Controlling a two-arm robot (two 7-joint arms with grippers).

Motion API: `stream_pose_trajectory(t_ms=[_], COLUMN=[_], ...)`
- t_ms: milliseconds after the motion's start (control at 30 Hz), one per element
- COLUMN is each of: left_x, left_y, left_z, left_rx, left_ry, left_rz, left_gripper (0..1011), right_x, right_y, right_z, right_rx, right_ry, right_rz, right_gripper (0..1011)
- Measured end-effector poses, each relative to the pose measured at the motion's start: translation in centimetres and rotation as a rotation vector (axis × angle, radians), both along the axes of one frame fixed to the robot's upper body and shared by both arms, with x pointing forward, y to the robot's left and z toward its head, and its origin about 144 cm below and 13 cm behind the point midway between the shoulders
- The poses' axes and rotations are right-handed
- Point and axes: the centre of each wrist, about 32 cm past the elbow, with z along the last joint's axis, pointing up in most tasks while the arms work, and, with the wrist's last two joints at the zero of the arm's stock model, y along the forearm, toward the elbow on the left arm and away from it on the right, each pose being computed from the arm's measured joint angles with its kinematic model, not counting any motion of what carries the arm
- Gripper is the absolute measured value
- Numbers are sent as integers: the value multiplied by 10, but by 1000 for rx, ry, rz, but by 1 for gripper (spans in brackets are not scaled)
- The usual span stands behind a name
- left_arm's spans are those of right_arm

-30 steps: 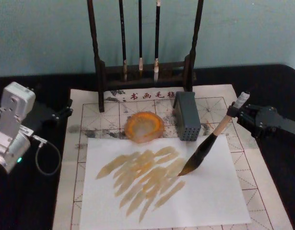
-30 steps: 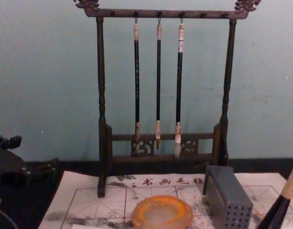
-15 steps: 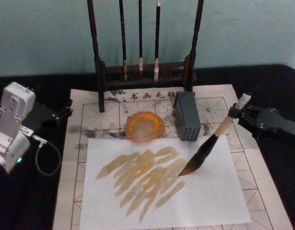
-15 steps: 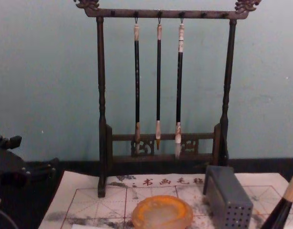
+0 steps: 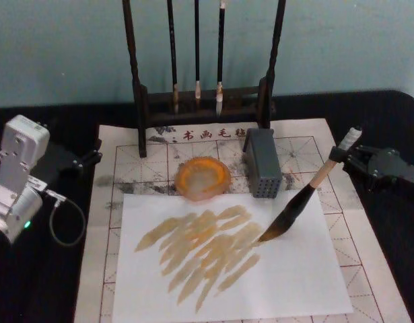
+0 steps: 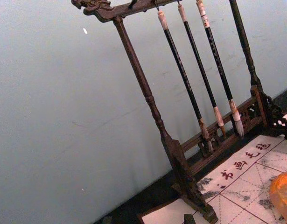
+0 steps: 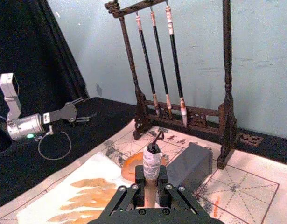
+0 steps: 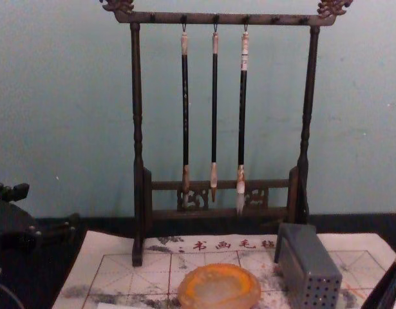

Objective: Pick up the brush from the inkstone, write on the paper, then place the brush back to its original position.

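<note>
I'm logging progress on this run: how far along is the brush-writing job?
Done: the large pale-handled calligraphy brush is off the round orange-brown inkstone, and ochre strokes cover the plain white sheet. In hand: the right gripper clamps the handle, bristle tip on the sheet beside the strokes. Left: finish writing, then return the brush to the inkstone. The left gripper sits parked at the left.

dark wooden rack: 3 thin black brushes hanging | round orange-brown inkstone on red-gridded whitish paper | grey perforated box beside its right | black-ferruled brush, lower-right corner
</note>
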Motion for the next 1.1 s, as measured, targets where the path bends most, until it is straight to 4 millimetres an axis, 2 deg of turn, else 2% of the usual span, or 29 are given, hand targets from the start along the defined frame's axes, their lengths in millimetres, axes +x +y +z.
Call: stream_pose_trajectory(t_ms=[733,1100], left_x=[0,0], left_y=[0,0], left_z=[0,0], left_rx=[0,0], left_ry=[0,0], left_rz=[0,0], left_gripper=[1001,1001], right_x=[-2,-3], right_y=[-10,-11], right_z=[3,6], right_rx=[-21,25], right_ry=[-6,-43], right_rz=[-56,-86], right_gripper=[174,174])
